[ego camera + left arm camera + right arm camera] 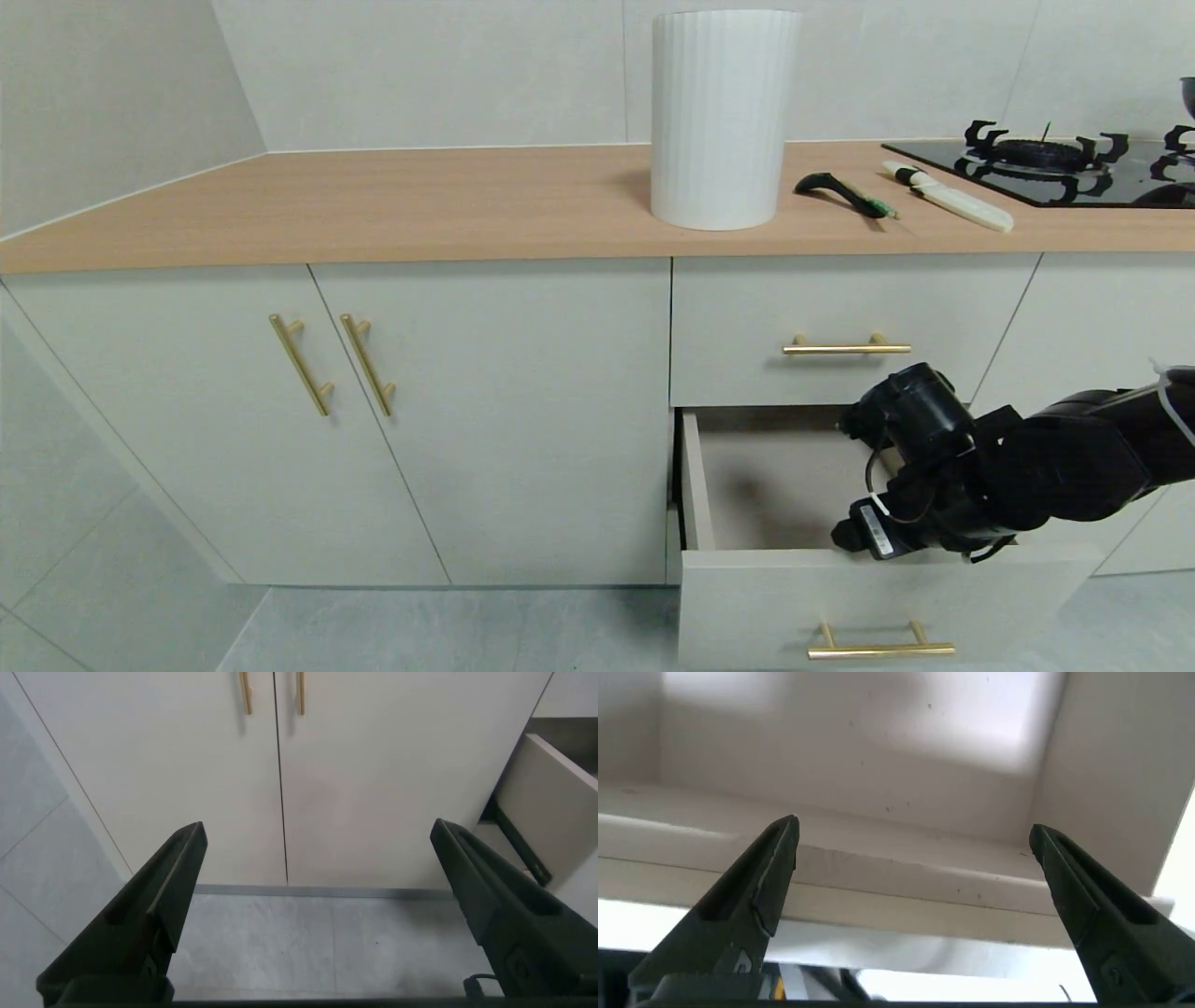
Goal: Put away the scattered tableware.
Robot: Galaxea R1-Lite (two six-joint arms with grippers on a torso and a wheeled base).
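Right gripper (913,829), fingers apart, hangs over the open drawer (695,485); the left gripper (318,829) (also spread) faces the cupboard doors (280,765). On the counter (420,201), a black peeler (840,191) and white knife (948,196) lie beside a tall ribbed canister (719,117).

head: above, facing cabinets (373,420) | wrists: low, close — all share drawer (747,607)

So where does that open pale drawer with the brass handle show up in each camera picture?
Head view: the open pale drawer sits lower right, pulled out beneath a shut drawer.
Left wrist view: its side wall juts out beside the pale double cabinet doors with brass bar handles.
Right wrist view: its front rim runs between the open fingers of the right end effector.
Shared landmark: those doors, left of the drawer in the head view.
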